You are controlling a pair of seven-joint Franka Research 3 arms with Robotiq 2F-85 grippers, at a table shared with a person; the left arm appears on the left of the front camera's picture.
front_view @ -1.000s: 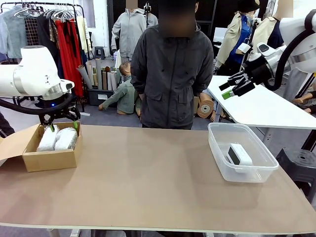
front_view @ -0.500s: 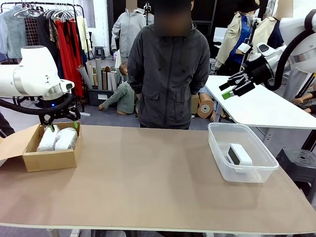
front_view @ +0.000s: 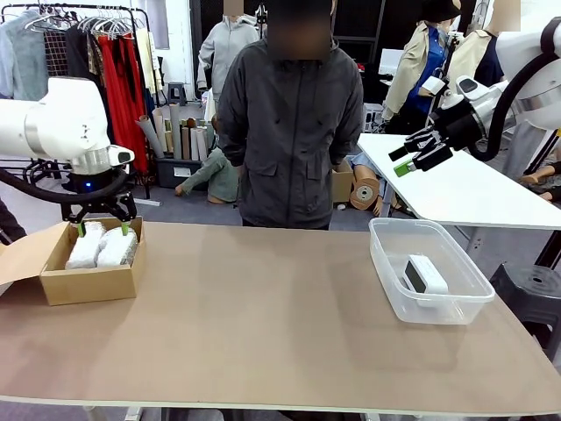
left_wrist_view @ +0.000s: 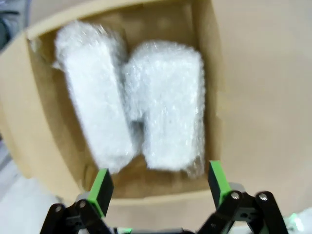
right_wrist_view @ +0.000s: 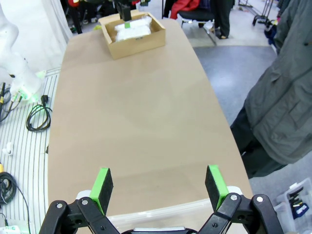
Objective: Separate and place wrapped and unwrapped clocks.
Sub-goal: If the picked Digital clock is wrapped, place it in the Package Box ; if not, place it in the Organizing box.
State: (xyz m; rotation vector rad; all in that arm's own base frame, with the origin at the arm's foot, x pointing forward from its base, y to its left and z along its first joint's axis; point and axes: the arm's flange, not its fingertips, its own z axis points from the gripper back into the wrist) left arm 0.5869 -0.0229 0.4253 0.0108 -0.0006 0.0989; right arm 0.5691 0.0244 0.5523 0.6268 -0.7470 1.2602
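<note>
At three o'clock on the tabletop point(front_view: 263, 324), nearest the camera, the bare clock point(front_view: 426, 274) lies in the clear tub point(front_view: 386, 263). Over at nine o'clock the two wrapped clocks point(left_wrist_view: 134, 109) lie side by side, touching, in the cardboard box point(front_view: 88, 285). Above them the left gripper point(front_view: 102, 226) has shifted slightly since a second ago, spread wide and empty. Farther off at two o'clock the right gripper point(front_view: 414, 155) hangs high, spread and empty, unmoved. Sorting looks finished, and the arm appears to be backing away.
</note>
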